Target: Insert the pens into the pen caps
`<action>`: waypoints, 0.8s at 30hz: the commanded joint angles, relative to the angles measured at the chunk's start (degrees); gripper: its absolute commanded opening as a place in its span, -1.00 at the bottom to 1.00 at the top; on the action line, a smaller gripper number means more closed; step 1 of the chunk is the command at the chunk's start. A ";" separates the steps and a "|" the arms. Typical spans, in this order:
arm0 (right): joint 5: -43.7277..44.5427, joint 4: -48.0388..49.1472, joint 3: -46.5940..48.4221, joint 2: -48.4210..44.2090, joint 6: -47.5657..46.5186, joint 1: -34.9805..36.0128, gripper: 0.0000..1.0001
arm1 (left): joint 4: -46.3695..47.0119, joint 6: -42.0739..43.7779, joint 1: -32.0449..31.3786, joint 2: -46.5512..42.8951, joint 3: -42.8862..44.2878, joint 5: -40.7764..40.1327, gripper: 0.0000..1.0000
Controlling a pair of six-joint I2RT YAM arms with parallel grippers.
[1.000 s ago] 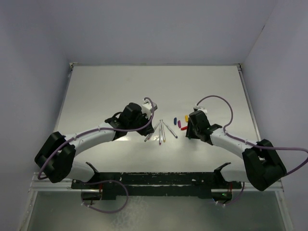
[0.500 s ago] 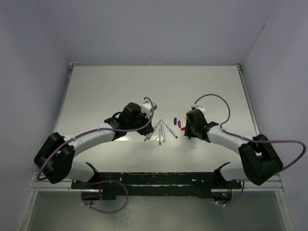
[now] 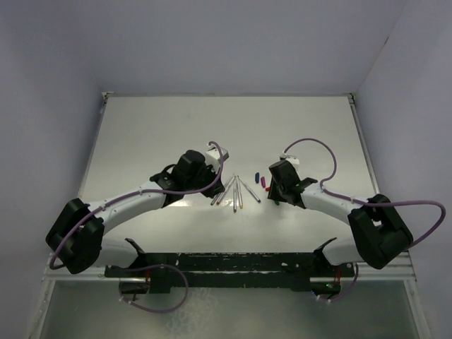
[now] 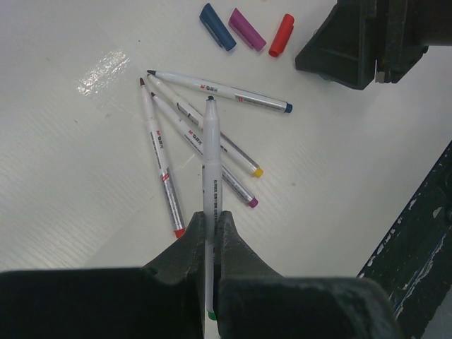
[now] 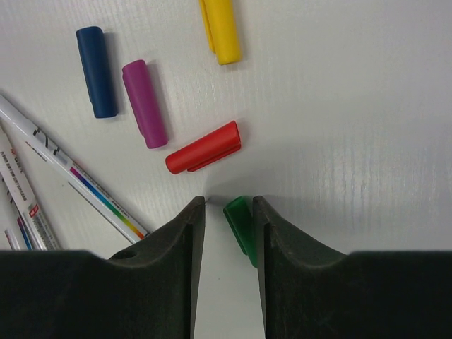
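The left gripper [image 4: 210, 220] has its jaws pressed together on the green-ended pen [image 4: 210, 162], gripping it near its coloured end, so that the shaft runs straight out toward 12 o'clock with the dark writing tip farthest away. Past the jaws four more pens lie fanned on the white table [image 4: 85, 183], their writing tips gathered toward 11 o'clock. The red-ended pen [image 4: 163, 169] lies on the 9 o'clock side of the held one. In this view the held shaft crosses the purple-ended pen [image 4: 236, 186] and the yellow-ended pen [image 4: 240, 155], whose coloured ends point to about 4 o'clock. The blue-ended pen [image 4: 233, 93] lies farthest, stretching toward 3 o'clock. Farther on, toward 12 and 1 o'clock, the blue cap [image 4: 217, 26], purple cap [image 4: 247, 30] and red cap [image 4: 280, 35] lie in a loose row, apart from the pens. At the right gripper [image 5: 226, 212] the jaws are spread around the green cap [image 5: 240, 222]. It lies on the table against the finger on the 3 o'clock side, with a bare gap to the other finger. Just past the fingertips, toward 11 o'clock, lies the slanted red cap. The purple and blue caps lie farther at 10 to 11 o'clock. The yellow cap [image 5: 220, 28] lies farthest, at 12 o'clock, cut by the frame edge.
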 commanded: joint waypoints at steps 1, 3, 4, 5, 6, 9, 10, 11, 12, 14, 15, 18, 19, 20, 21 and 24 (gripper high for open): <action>0.48 -9.90 -0.97 -0.03 3.86 1.03 -0.25 | 1.04 0.99 -0.03 -1.84 0.05 -0.18 -1.00; 1.39 -11.98 -0.43 -0.48 4.51 1.13 -0.21 | 1.05 0.90 -0.01 -1.85 -0.03 -0.06 -1.00; 1.61 -12.70 -0.36 -0.67 4.71 1.14 -0.20 | 1.13 0.90 -0.03 -1.91 -0.06 -0.11 -1.00; 1.67 -13.16 -0.35 -0.87 4.91 1.10 -0.19 | 1.19 0.92 -0.03 -2.01 -0.12 -0.09 -1.00; 1.60 -13.29 -0.43 -1.12 5.09 1.14 -0.18 | 1.19 0.90 -0.04 -1.93 -0.13 -0.06 -1.00; 1.23 -13.32 -0.61 -1.03 5.28 1.23 -0.20 | 1.36 0.96 -0.01 -2.00 -0.13 0.02 -1.00; 1.16 -13.27 -0.61 -0.81 5.32 1.23 -0.21 | 1.36 0.98 -0.09 -2.00 -0.13 0.01 -1.00; 1.14 -13.23 -0.53 -0.55 5.32 1.24 -0.22 | 1.50 0.98 -0.02 -1.99 -0.19 0.05 -1.00; 1.15 -13.23 -0.34 -0.23 5.32 1.29 -0.24 | 1.48 0.98 -0.01 -1.94 -0.23 0.04 -1.00; 1.47 -13.15 0.09 0.55 5.13 1.36 -0.28 | 1.55 0.98 -0.06 -1.87 -0.34 0.10 -1.00; 1.50 -13.19 0.43 1.03 5.04 1.39 -0.29 | 1.61 0.98 -0.03 -1.85 -0.33 0.14 -1.00; 1.31 -13.38 1.10 2.91 4.76 1.52 -0.57 | 1.48 0.97 -0.06 -2.05 -0.35 0.10 -1.00; 1.02 -13.40 1.16 3.36 4.59 1.69 -0.71 | 1.41 0.99 -0.04 -2.17 -0.35 0.02 -1.00; 0.67 -13.33 1.15 3.59 4.44 1.86 -0.83 | 1.41 1.03 -0.06 -2.29 -0.43 -0.14 -1.00; 0.48 -13.39 1.00 3.68 4.45 2.15 -0.93 | 1.43 1.00 -0.03 -2.45 -0.47 -0.20 -1.00; 0.36 -13.66 0.74 3.21 4.80 3.04 -1.00 | 1.59 0.98 -0.06 -2.52 -0.50 -0.42 -1.00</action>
